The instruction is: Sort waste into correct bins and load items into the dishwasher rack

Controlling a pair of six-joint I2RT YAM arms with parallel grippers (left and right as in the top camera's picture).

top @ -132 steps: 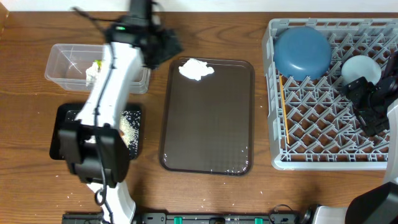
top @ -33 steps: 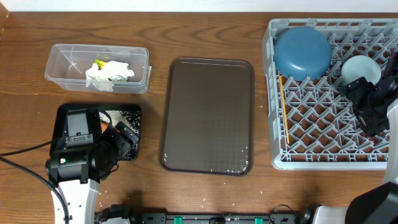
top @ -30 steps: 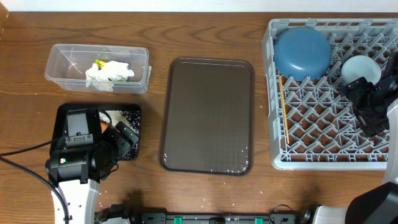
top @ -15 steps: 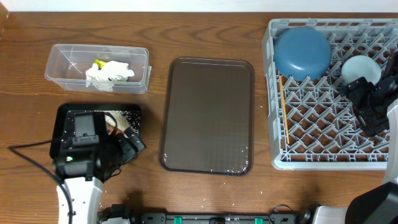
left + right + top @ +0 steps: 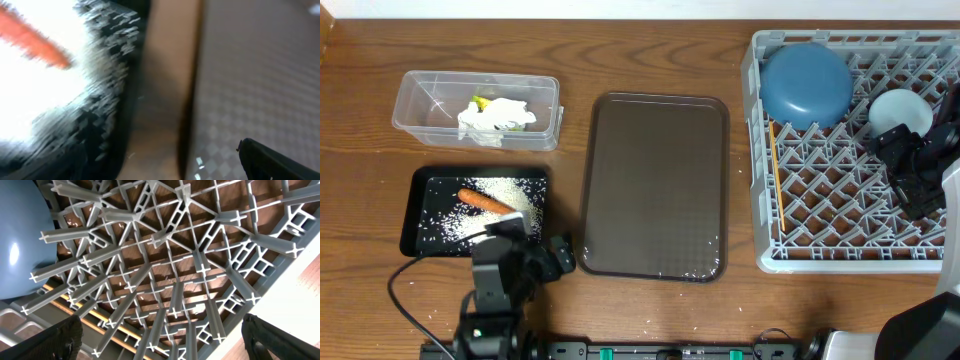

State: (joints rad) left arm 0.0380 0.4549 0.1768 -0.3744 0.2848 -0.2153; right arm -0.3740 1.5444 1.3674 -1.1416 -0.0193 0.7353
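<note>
The left gripper (image 5: 560, 258) stood with its jaws spread wide and held nothing. The right gripper (image 5: 161, 330) was likewise spread to full width and empty; both fingers showed at the lower corners of its wrist view.

Around the left gripper:
- The brown tray (image 5: 655, 185) lay just ahead of the fingers, at its near left corner. A narrow strip of table (image 5: 650, 50) separated it from the black tray (image 5: 415, 215).
- The black tray lay just beside the gripper, on its far side. It held rice (image 5: 505, 192) and a carrot (image 5: 485, 201).
- The tub (image 5: 415, 105) lay beyond the black tray, well apart from the gripper. It held the wrapper (image 5: 495, 118).
- A cable (image 5: 405, 280) looped behind the arm.
- The left wrist view was blurred; we could make out only the carrot, the rice and both tray edges.

Around the right gripper:
- The gripper hung over the rack (image 5: 760, 150), with pegs directly below it.
- The cup (image 5: 900, 108) sat just beyond the fingers.
- The bowl (image 5: 807, 82) lay upturned in the far corner, to the gripper's left.
- The chopsticks (image 5: 773, 165) lay along the rack's left wall, near the bowl.

The table was brown wood grain. A white wall (image 5: 620, 8) ran along its far edge.
</note>
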